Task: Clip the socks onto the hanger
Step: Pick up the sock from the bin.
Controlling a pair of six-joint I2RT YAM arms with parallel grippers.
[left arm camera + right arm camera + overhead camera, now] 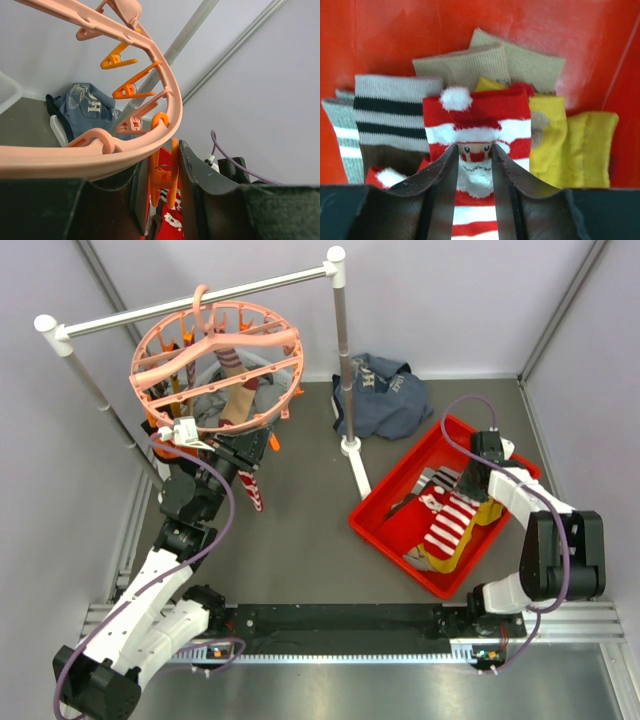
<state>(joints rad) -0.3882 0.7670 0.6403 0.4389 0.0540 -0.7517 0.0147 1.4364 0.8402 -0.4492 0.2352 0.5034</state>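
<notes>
The salmon-pink ring hanger (165, 335) hangs by its hook from the rail, with a few socks (240, 390) inside its ring. My left gripper (250, 450) is at the ring's near rim (100, 155). In the left wrist view it (162, 170) is shut on an orange clip peg (172, 175), with a red-and-white sock (172, 222) just below the peg. That striped sock (252, 488) hangs under the gripper. My right gripper (470, 485) hovers over the socks in the red bin. Its jaws (474, 150) are open either side of a red-and-white Santa sock (475, 120).
The red bin (400, 490) also holds a yellow sock (580, 145), tan socks (470, 65) and a grey, black-striped sock (390, 115). The white-and-grey rail stand (340, 350) rises between hanger and bin. A navy garment (385, 390) lies behind it. Walls close in on three sides.
</notes>
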